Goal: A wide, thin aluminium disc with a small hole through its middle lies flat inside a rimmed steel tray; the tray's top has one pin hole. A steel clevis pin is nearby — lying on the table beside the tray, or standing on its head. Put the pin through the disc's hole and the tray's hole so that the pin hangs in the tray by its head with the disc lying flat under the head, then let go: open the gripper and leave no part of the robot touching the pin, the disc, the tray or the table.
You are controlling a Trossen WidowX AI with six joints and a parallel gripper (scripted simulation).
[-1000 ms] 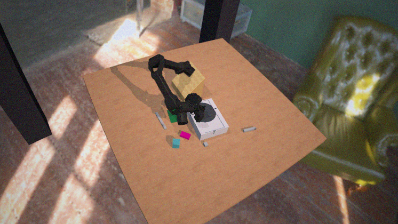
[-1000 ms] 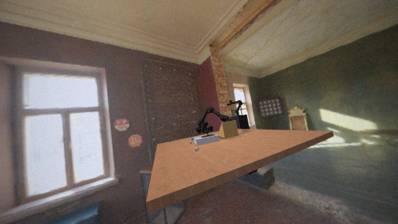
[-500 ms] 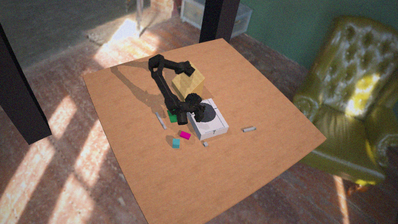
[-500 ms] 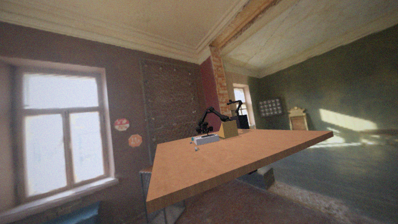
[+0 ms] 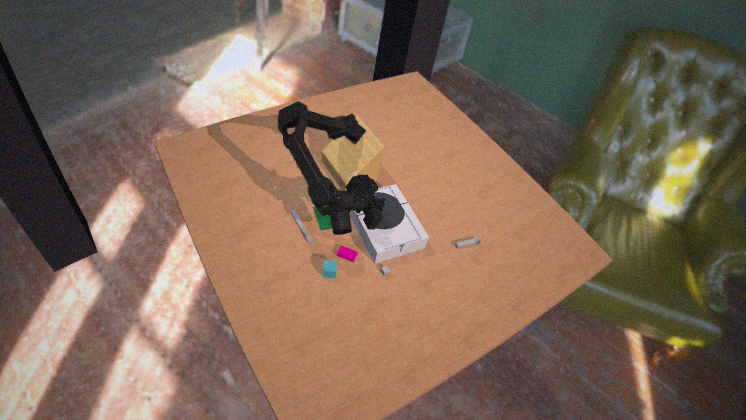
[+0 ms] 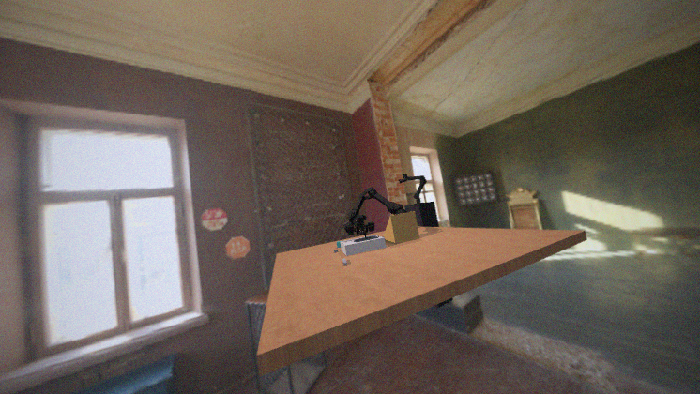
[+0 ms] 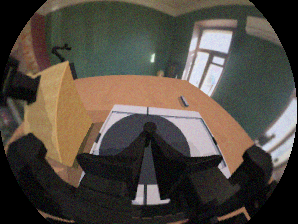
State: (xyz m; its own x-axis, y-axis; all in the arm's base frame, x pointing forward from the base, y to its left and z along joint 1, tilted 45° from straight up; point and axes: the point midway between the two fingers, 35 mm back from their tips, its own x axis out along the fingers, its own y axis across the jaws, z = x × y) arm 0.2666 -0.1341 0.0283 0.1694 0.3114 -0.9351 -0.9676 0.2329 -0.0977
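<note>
Your pincer [image 5: 380, 204] [image 6: 365, 235] [image 7: 148, 133] is pinching the pin [image 7: 149, 126], its dark round end just showing at the tips over the disc [image 5: 392, 211] [image 6: 367, 239] [image 7: 116, 139]. In the wrist view, the disc's far edge lies toward twelve o'clock from the pincer. The tips mask the hole, so you can't confirm alignment; judge that before lowering into the tray [image 5: 399, 253] [image 6: 364, 246] [image 7: 205, 131].

Old room: tufted armchair [image 5: 652, 172], peeling ceiling [image 6: 539, 58].
</note>
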